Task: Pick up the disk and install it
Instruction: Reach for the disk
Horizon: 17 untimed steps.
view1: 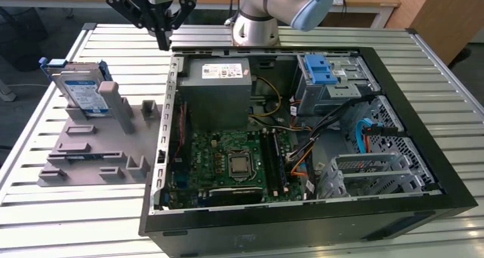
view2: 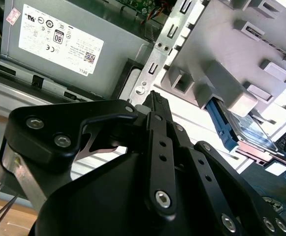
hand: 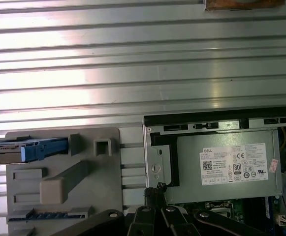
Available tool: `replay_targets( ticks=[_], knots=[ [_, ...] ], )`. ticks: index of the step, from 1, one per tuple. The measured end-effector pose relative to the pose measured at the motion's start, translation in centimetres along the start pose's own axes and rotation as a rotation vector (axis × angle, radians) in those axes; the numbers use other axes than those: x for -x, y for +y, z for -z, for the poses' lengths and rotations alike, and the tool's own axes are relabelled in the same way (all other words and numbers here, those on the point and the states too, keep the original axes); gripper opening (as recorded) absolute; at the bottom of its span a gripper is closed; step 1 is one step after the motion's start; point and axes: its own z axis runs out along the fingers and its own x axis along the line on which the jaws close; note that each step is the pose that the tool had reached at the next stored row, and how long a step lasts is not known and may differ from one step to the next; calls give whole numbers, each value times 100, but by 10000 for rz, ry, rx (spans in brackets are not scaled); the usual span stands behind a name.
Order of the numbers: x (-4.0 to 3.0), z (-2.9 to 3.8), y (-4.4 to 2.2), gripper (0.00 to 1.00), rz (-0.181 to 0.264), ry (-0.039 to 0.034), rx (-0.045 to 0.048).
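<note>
The arm (view1: 255, 25) is built of rounded silver-grey sections with a pale blue cap (view1: 312, 11) on one joint, while its tool (view1: 162, 44) is matte black, a set of flat linkage bars pinned with silver hex-socket screws (view2: 163, 198) and ending in slim fingers (view2: 156, 105).

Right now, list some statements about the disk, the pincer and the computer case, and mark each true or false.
1. The disk stands on edge in the grey holder, outside the computer case. True.
2. The pincer grips the disk. False: it is shut on nothing, up near the case's corner by the power supply, apart from the disk.
3. The case is open, with the motherboard showing. True.
4. The disk is at the exterior view's right of the case. False: it is at that view's left.
</note>
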Motion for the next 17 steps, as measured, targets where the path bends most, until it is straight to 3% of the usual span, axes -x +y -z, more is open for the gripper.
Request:
replay_targets(
  ticks=[5, 17],
  knots=[
    [-14, 0, -1, 11, -3, -1, 1],
    [-137, -1, 10, 11, -1, -1, 1]
  ],
)
